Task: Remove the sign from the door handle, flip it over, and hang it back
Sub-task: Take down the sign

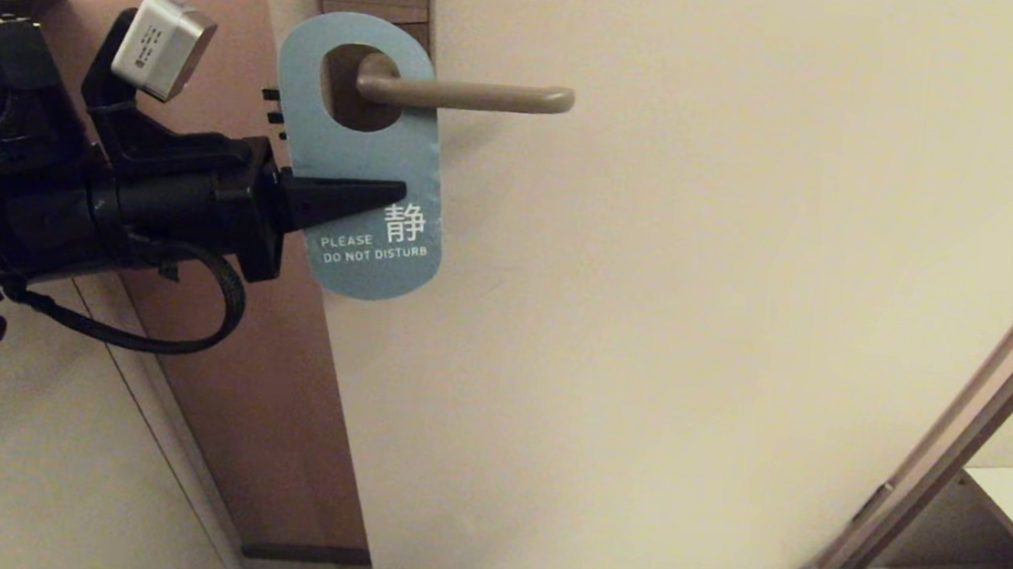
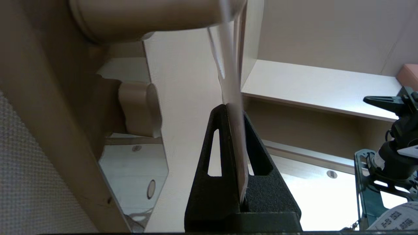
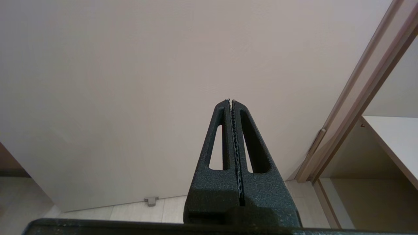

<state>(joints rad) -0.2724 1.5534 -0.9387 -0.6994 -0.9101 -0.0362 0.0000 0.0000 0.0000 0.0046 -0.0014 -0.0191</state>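
Hanging from the door handle [image 1: 477, 94], the sign [image 1: 361, 162] shows its teal "PLEASE DO NOT DISTURB" side, with the lever passing through its oval hole. The left gripper [image 1: 386, 193] reaches in from the door-edge side and its fingers [image 2: 215, 147] are clamped on the sign's lower half, one finger on each face; the left wrist view shows the card edge-on between them, running up from the fingertips to the handle above. The printed words sit just below the fingers. The right gripper [image 3: 231, 101] is well apart from the sign, pointing at the plain door [image 3: 130, 81], its fingers pressed together on nothing.
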